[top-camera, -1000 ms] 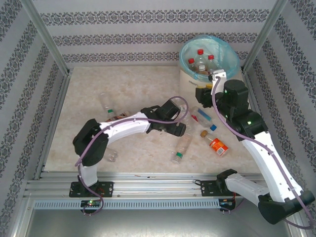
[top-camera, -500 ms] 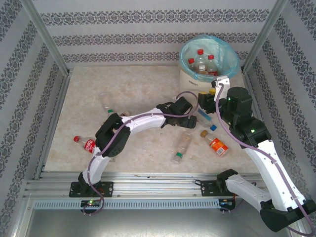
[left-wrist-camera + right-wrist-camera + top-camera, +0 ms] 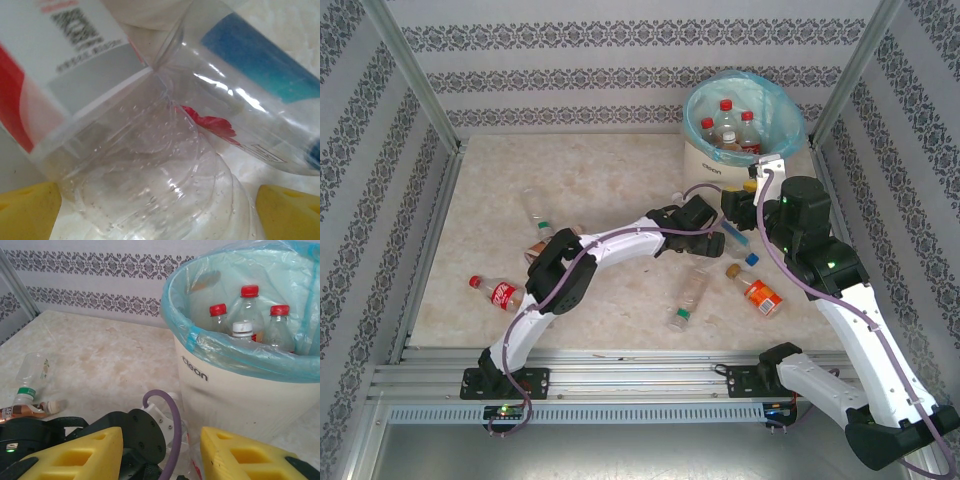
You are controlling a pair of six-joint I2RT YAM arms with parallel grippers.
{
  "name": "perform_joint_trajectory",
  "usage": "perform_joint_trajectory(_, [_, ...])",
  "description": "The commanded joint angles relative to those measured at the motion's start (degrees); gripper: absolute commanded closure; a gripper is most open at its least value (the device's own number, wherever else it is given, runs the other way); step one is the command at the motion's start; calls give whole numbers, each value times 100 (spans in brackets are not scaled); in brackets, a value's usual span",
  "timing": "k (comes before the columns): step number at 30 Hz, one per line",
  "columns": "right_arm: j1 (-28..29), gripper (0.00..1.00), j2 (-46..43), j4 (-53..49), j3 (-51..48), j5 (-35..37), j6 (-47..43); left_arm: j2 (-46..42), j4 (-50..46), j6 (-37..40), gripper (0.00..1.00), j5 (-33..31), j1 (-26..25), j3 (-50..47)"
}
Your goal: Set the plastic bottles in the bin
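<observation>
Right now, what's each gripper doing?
Left gripper: open, jaws either side of a clear bottle, not closed on it.
Right gripper: open, holding nothing.

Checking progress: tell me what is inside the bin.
The bin holds three red-capped bottles and one white-capped bottle, standing upright. The turquoise bag and bin wall hide their lower halves and anything beneath.

Left hand (image 3: 708,240) — farther out, at blue-capped bottle (image 3: 740,247)
</observation>
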Motion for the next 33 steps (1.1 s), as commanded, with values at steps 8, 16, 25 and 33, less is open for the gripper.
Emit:
perform_joint_trajectory(8, [-68,54,116,161,68,-184,118,-96,-290,-43,0,-286,95,-182])
perform_joint_trajectory(16, [-6,54,237,242,140,-210,311,-882,191,-90,2,-439,489,-1575])
perform_joint_trajectory(25, [215,54,393,357,226,-68,402,-1620,1084,137,20,-113,940,-2576])
perform_joint_trajectory(33, [447,54,502,374,407,149,425,-1854,1180,599,30,125,1038,-2687])
